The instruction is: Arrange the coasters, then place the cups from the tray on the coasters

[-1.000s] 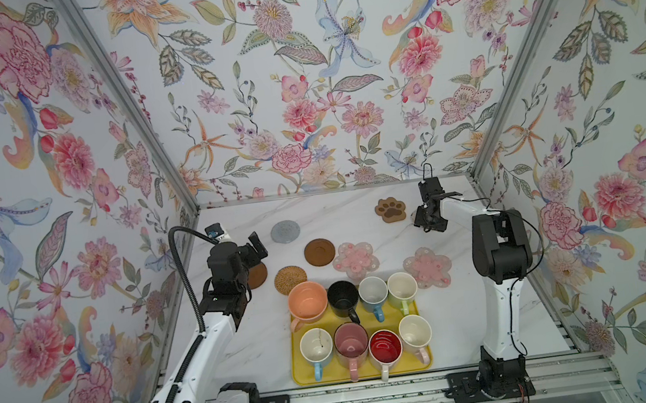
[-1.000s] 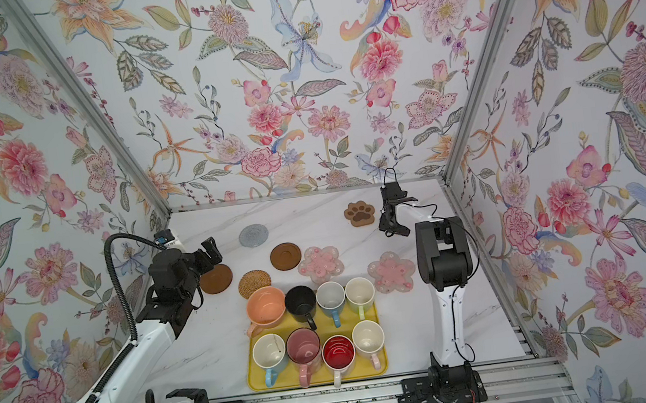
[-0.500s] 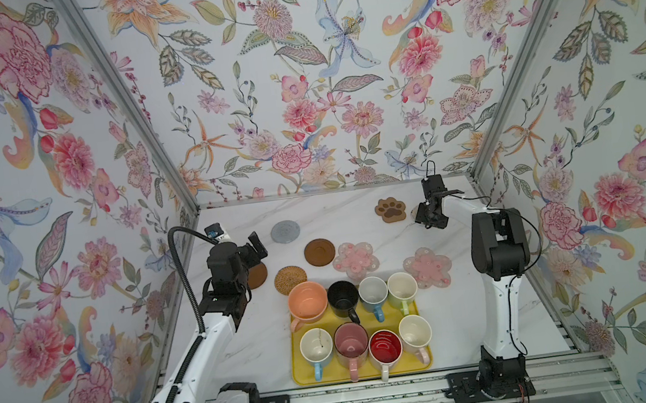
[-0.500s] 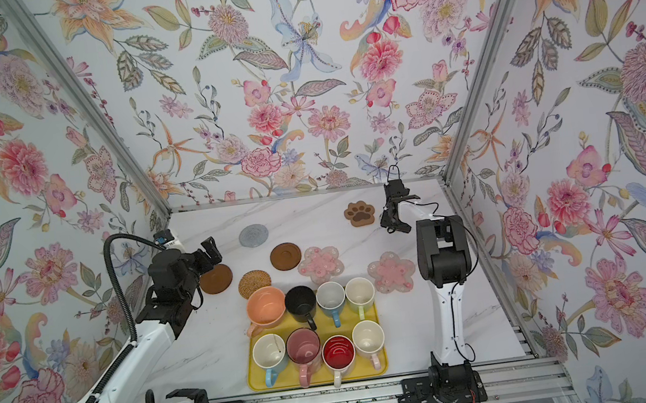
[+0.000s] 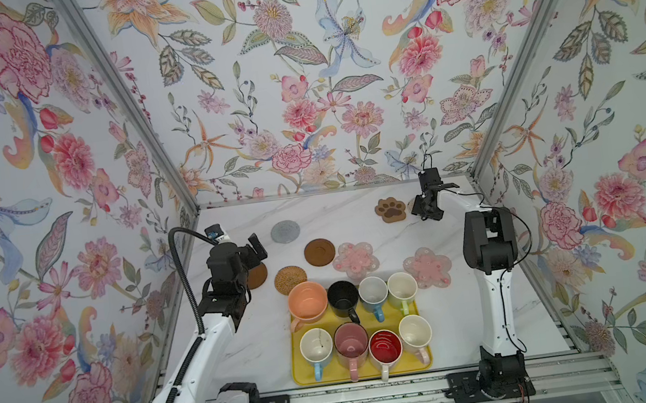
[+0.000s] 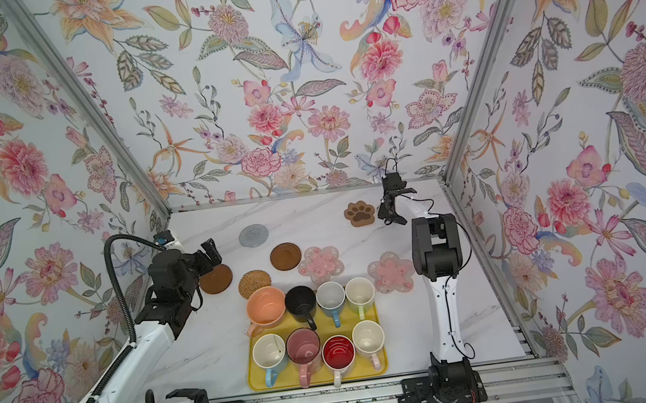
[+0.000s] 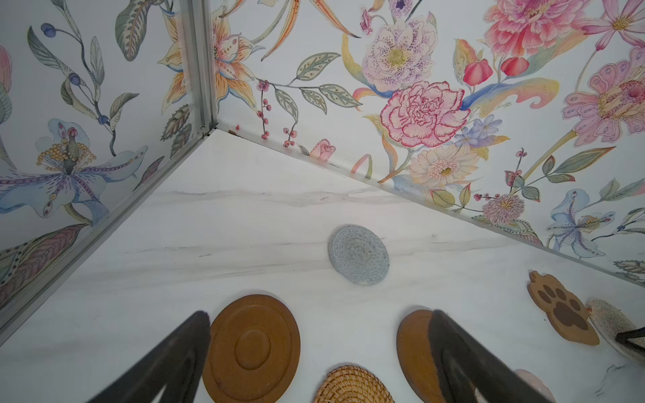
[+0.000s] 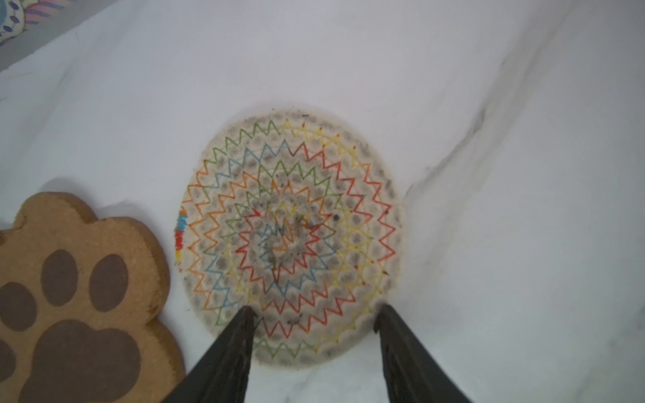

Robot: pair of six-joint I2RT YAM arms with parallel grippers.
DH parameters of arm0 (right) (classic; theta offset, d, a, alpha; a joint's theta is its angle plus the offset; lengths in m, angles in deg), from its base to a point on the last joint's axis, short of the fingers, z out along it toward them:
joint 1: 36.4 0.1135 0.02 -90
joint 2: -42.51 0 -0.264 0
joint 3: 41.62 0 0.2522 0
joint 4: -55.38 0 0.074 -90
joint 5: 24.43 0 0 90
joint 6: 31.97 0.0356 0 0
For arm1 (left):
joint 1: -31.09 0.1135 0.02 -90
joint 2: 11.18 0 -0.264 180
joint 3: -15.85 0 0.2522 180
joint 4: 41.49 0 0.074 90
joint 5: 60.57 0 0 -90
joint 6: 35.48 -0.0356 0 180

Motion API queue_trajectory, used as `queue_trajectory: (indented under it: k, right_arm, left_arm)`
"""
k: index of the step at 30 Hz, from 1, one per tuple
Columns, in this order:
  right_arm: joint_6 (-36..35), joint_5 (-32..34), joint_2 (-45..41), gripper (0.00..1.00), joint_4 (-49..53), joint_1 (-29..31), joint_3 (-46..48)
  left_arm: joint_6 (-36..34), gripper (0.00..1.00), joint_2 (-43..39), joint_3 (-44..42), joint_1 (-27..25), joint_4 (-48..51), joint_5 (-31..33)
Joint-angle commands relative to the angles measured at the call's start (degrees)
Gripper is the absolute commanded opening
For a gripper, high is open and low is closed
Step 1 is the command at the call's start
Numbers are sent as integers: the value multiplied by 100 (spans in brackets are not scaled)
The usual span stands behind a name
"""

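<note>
No readable text, label or number anywhere.

walls (image 5: 294,47): pastel floral wallpaper | tabletop (image 5: 336,217): white veined marble | corner posts (image 5: 130,109): bare aluminium

Left gripper (image 7: 319,314) spread wide; right gripper (image 8: 314,314) half parted, arm stretched forward

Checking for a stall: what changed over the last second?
The right hand and its arm edged slightly toward the back wall, open over the round stitched mat; nothing was gripped or released. The left hand, the other mats and the cups on the tray stayed put.
</note>
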Motion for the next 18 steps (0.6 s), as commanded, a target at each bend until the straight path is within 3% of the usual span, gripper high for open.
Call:
queue_trajectory:
  k: [1,10,18]
  right_arm:
    - [-36,-184,342,58,440,-33,-197]
    - [-110,-115,80,63,527,-22,-359]
    - [-316,19,-1698,76,370,115,81]
  left_arm:
    - [-152,99,104,270,46,376,132]
    - [-220,99,301,457,47,678,65]
    - [-445,97,1022,1246,33,1346,-236]
